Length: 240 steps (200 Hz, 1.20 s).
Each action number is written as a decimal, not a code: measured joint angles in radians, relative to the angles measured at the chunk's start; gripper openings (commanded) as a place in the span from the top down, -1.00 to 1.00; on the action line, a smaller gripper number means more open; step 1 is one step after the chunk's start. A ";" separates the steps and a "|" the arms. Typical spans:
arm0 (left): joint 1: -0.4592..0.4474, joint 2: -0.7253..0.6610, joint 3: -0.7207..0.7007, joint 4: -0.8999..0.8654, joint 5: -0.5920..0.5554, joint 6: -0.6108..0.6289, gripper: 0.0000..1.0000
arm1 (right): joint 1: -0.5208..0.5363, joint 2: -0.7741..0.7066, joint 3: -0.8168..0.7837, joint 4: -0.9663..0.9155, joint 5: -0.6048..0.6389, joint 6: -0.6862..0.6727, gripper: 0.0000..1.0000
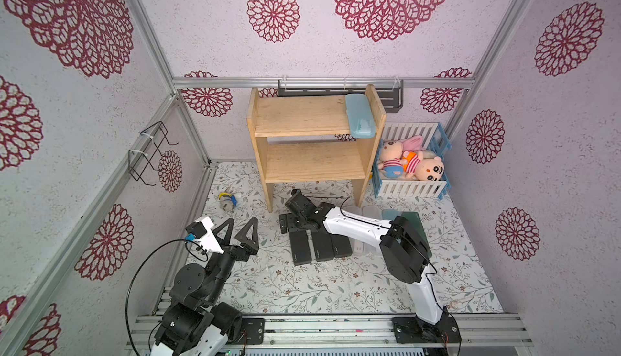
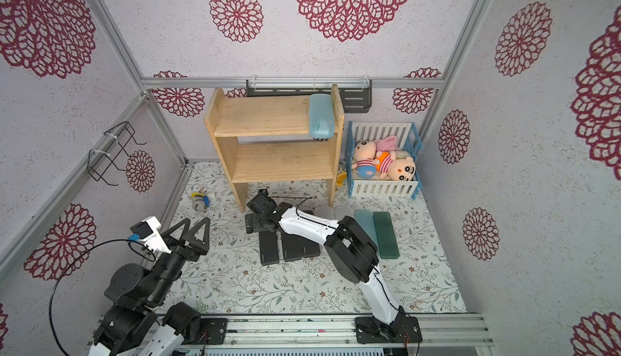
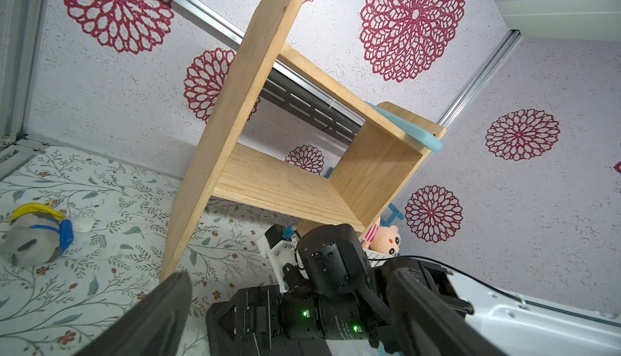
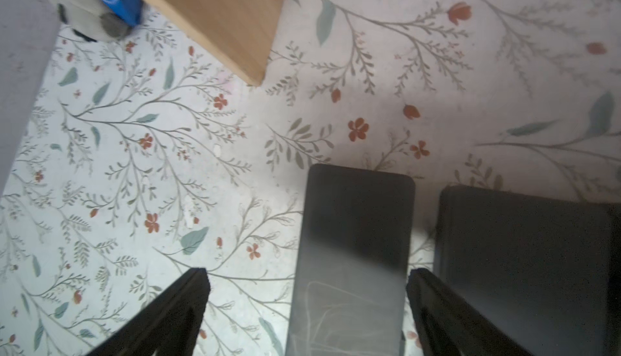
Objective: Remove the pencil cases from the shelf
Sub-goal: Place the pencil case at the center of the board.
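Your shelf (image 1: pixel 302 115) stands at the middle of the bench's back edge. One light blue pencil case (image 1: pixel 360 115) lies on its top tier against the right side panel, with its front end overhanging the board; both top views show this.

In front of the shelf, around the middle of the bench (image 1: pixel 302 287), three dark grey pencil cases (image 1: pixel 322 248) lie side by side with their lids shut. Your right gripper (image 4: pixel 307 273) hangs over the leftmost grey case (image 4: pixel 353 253), its jaws spread wide to either side of it. The case lies flat on the bench and nothing grips it. One finger stands well clear of it and the other is just beside its edge; you cannot tell whether that one touches. Right of that arm lies a dark green case (image 2: pixel 386 235), and just beside it a second light blue case (image 2: pixel 365 223), partly hidden under the arm.

Your left gripper (image 1: pixel 243 219) hovers near the bench's left edge, jaws wide apart, with nothing between them.

At the back right corner, the white-and-blue slatted crate (image 1: pixel 411 189) holds a heap of plush dolls (image 1: pixel 413 164). A small plush toy (image 1: pixel 228 200) lies on the bench by the left edge, near the shelf's left leg.
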 measured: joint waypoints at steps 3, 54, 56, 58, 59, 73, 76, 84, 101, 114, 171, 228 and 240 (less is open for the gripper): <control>0.000 0.000 0.002 -0.003 -0.003 0.000 -0.95 | 0.005 0.000 0.005 0.002 -0.007 0.000 -0.98; 0.000 -0.013 0.037 -0.053 -0.073 -0.018 -0.95 | 0.074 0.068 0.114 0.048 -0.099 0.002 -0.98; 0.000 -0.013 0.037 -0.054 -0.075 -0.018 -0.95 | 0.076 0.073 0.116 0.049 -0.100 0.002 -0.98; 0.000 -0.014 0.037 -0.055 -0.077 -0.018 -0.95 | 0.077 0.079 0.119 0.050 -0.103 0.002 -0.98; 0.000 -0.014 0.037 -0.055 -0.077 -0.018 -0.95 | 0.077 0.083 0.120 0.050 -0.106 0.002 -0.98; 0.000 -0.019 0.037 -0.064 -0.090 -0.018 -0.95 | 0.079 0.119 0.126 0.046 -0.114 0.005 -0.98; 0.000 -0.019 0.037 -0.066 -0.091 -0.018 -0.95 | 0.079 0.127 0.126 0.043 -0.114 0.006 -0.98; 0.000 -0.019 0.037 -0.072 -0.095 -0.018 -0.95 | 0.075 0.148 0.126 0.034 -0.116 0.010 -0.98; 0.000 -0.019 0.037 -0.081 -0.100 -0.018 -0.95 | 0.068 0.179 0.124 0.012 -0.116 0.017 -0.98; 0.000 -0.019 0.037 -0.085 -0.106 -0.018 -0.95 | 0.064 0.183 0.119 0.005 -0.111 0.019 -0.98; 0.000 -0.019 0.037 -0.093 -0.113 -0.025 -0.95 | 0.061 0.154 0.085 0.014 -0.081 0.022 -0.98; 0.000 0.104 0.136 -0.071 -0.044 -0.094 -0.95 | 0.063 -0.107 -0.099 0.114 -0.036 -0.003 -0.98; 0.000 0.163 0.180 -0.051 -0.011 -0.124 -0.95 | 0.061 -0.217 -0.161 0.141 -0.009 -0.006 -0.98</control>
